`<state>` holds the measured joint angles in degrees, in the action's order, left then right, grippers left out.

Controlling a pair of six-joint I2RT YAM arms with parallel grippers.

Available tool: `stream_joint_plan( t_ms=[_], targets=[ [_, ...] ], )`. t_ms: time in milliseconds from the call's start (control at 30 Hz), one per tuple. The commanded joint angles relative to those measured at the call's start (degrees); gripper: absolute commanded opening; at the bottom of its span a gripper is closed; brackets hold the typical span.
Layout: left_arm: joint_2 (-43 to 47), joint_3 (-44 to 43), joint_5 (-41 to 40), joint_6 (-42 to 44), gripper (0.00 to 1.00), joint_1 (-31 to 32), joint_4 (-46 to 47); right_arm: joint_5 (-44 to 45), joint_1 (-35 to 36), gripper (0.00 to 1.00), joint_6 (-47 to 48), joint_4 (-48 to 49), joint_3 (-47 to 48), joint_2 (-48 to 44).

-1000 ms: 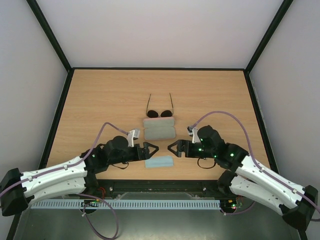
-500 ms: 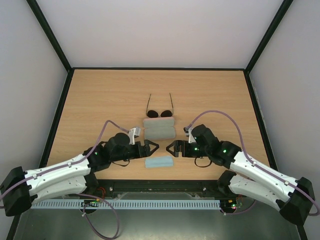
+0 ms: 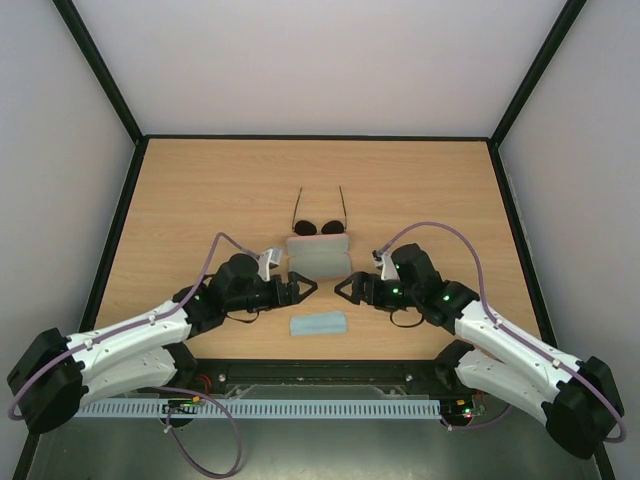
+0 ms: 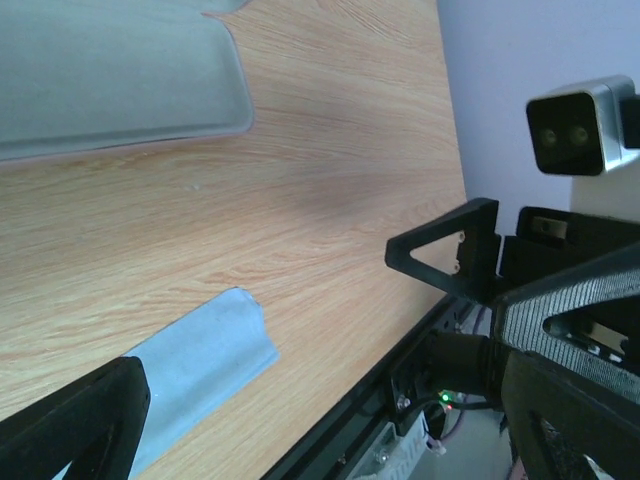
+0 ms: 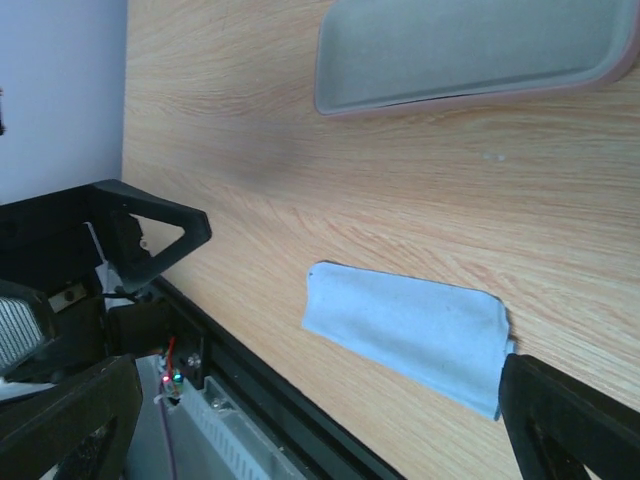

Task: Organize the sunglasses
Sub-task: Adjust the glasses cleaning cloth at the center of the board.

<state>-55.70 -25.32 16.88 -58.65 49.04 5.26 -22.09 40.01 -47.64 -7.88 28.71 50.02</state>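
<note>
Both arms had crept forward since my last look, left gripper [image 3: 303, 290] and right gripper [image 3: 344, 290] gaping empty, sunglasses [image 3: 320, 226] at 12 o'clock, lenses spanning 9-to-3, equally near both.

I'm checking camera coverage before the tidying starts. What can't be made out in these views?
The sunglasses: in neither wrist view; in the top view too small to tell whether the lenses touch the case.
The case: cut off by the frame's edge in both wrist views; the top view shows it open.
The cloth: in the left wrist view, one end is hidden behind a finger of the left gripper.
</note>
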Motion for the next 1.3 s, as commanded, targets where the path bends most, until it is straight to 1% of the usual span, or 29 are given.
stream_joint_plan(
  t_ms=[0,167,333,800,1267],
  targets=[
    [-0.08,2.79,4.14,-0.62,0.99,-0.51,6.19,-8.11,-1.84,0.99,-1.44,4.82,-1.63,0.17],
    [-0.29,5.09,6.14,-2.54,0.99,-0.52,10.13,-11.61,-2.74,0.99,-4.24,9.37,-4.09,-0.07],
    [0.55,6.78,5.96,-3.02,0.99,-0.68,10.39,-12.78,-2.83,0.98,-6.02,11.95,-6.11,-0.29],
    [1.3,10.56,5.0,-4.49,0.99,-0.78,12.84,-11.73,-2.83,0.98,-7.59,12.88,-10.49,-3.22],
    [1.14,11.48,4.61,-4.8,0.99,-0.72,13.12,-12.36,-2.83,0.99,-8.15,15.42,-12.46,-1.86]
  ],
)
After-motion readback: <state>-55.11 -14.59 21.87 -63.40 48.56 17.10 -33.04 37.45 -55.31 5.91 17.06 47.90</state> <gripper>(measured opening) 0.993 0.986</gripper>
